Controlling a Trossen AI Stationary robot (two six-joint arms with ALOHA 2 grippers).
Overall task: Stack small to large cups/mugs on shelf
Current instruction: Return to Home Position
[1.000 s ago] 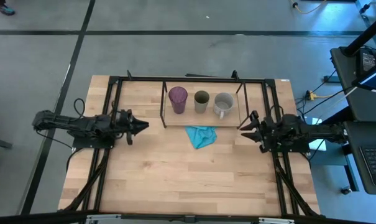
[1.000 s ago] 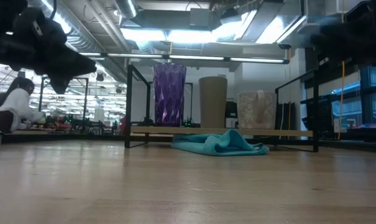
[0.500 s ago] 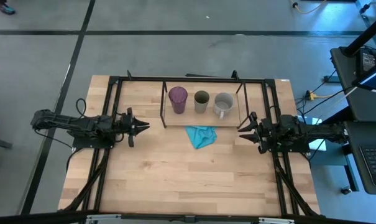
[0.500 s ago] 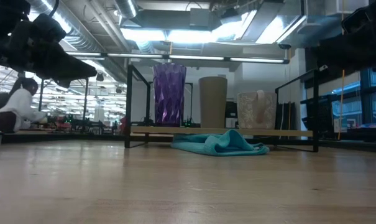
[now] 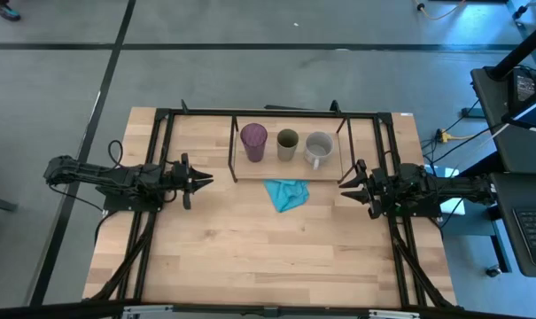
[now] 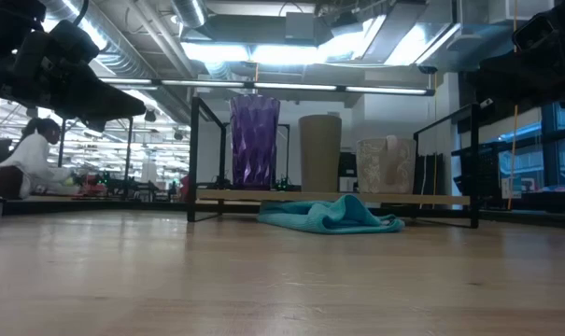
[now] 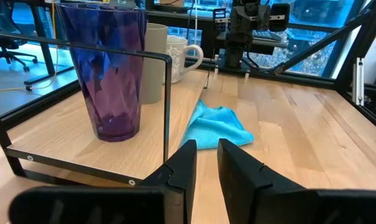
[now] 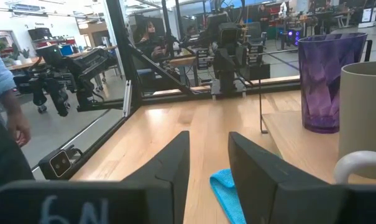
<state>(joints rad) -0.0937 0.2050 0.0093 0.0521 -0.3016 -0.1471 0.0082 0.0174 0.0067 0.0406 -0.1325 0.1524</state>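
A purple tumbler (image 5: pixel 253 142), an olive-green cup (image 5: pixel 287 144) and a grey mug (image 5: pixel 318 148) stand upright in a row, each on its base, on the wooden board of the shelf (image 5: pixel 276 169) at the table's far middle. The left wrist view shows the tumbler (image 7: pixel 107 68) closest. My left gripper (image 5: pixel 205 181) hovers level to the left of the shelf, open, with nothing between its fingers (image 7: pixel 186 165). My right gripper (image 5: pixel 343 184) hovers level to the right of the shelf, open and empty, and its wrist view shows the mug's handle (image 8: pixel 362 165).
A crumpled teal cloth (image 5: pixel 286 193) lies on the table just in front of the shelf. A black metal frame (image 5: pixel 166 142) runs along the table's sides and far edge. The shelf's black wire frame (image 7: pixel 168 99) rises around the cups. A person (image 6: pixel 28 163) sits in the room behind.
My left gripper has rolled about its own pointing line while staying in place. The cups, the shelf and the cloth have kept still.
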